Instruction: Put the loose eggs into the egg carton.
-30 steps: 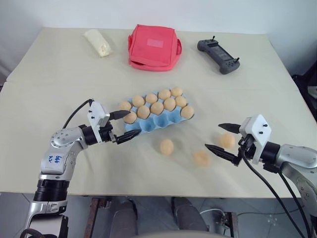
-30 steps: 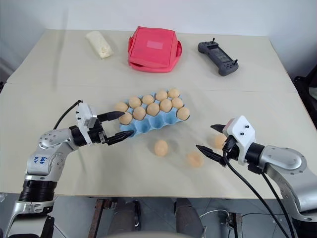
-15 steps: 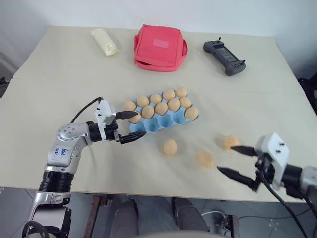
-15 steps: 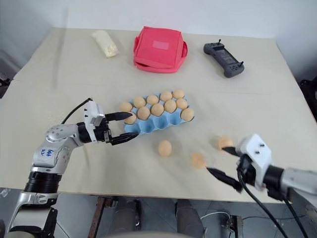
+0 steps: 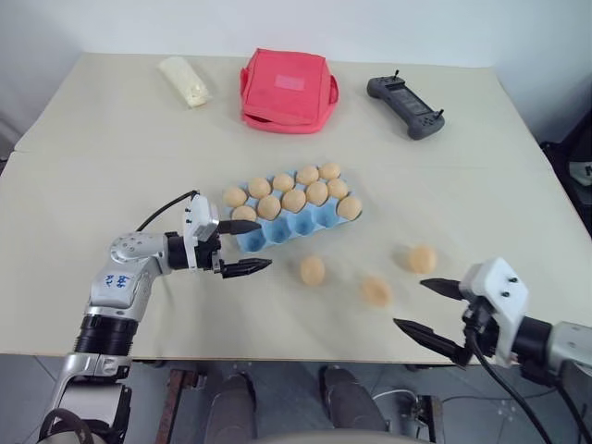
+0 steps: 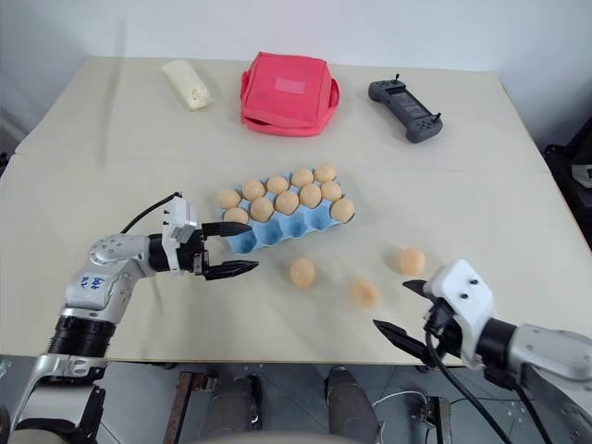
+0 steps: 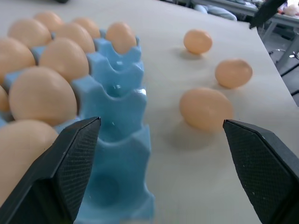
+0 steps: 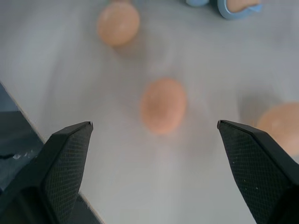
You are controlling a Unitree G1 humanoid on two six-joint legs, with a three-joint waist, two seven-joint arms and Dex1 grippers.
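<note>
Both pairs of fingers spread wide, holding nothing. Three loose eggs (image 5: 313, 270) on bare table between right gripper (image 5: 427, 308) and left gripper (image 5: 242, 247); egg carton (image 5: 301, 225) just beside the left. Risk: a glancing fingertip rolling an egg off the near edge.

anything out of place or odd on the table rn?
Three loose eggs lie on the table in front of the egg carton, whose front row of cups is mostly empty. Nothing looks cracked or spilled.
</note>
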